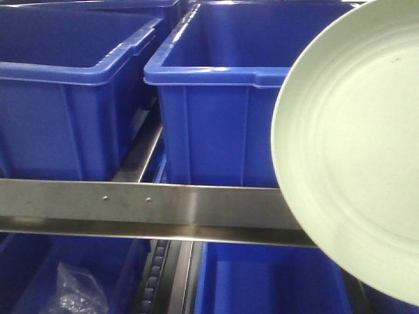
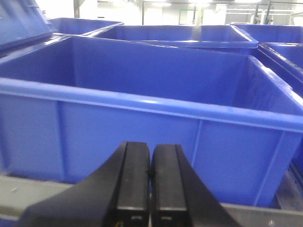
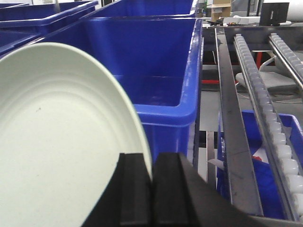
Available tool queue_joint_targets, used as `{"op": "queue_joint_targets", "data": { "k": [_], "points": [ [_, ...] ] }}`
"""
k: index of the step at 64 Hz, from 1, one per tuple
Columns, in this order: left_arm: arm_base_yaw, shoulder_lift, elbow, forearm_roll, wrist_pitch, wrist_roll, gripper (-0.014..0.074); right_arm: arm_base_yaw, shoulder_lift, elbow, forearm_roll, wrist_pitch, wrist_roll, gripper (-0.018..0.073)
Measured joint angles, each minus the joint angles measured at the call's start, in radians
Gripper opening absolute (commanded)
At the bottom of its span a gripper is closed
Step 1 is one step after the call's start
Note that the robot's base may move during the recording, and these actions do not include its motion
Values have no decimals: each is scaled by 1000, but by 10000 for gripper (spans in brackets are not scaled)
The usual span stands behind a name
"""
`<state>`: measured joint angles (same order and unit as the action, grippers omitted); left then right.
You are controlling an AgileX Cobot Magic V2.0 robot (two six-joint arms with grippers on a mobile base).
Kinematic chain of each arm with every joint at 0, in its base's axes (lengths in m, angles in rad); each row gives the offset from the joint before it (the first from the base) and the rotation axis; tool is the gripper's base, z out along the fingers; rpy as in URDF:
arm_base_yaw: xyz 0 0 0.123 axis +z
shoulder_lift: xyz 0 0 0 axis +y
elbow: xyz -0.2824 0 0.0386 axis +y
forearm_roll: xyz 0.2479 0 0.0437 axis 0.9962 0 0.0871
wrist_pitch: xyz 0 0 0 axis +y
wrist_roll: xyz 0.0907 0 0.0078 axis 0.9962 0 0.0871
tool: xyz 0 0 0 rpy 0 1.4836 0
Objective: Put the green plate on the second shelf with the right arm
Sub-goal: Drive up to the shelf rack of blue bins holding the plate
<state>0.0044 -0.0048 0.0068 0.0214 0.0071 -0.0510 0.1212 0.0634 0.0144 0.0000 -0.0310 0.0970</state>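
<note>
The green plate (image 1: 357, 150) fills the right side of the front view, tilted on edge in the air in front of a blue bin and the steel shelf rail (image 1: 131, 209). In the right wrist view the same green plate (image 3: 61, 142) covers the left half, and my right gripper (image 3: 151, 163) is shut on its rim, one finger on each face. My left gripper (image 2: 150, 151) is shut with nothing between its fingers, facing the wall of a blue bin (image 2: 142, 85).
Blue bins (image 1: 72, 85) (image 1: 222, 91) stand side by side on the shelf, with more bins (image 1: 262, 281) on the level below; one holds a clear plastic bag (image 1: 78, 288). Roller tracks (image 3: 265, 104) and steel rails (image 3: 232, 118) run to the right of the bin (image 3: 151, 61).
</note>
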Motion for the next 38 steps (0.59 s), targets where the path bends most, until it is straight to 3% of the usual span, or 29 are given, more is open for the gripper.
{"op": "queue_joint_targets", "data": {
  "k": [38],
  "points": [
    [0,0,0,0,0,0,130,0,0,0,0,0,0,52]
  ]
}}
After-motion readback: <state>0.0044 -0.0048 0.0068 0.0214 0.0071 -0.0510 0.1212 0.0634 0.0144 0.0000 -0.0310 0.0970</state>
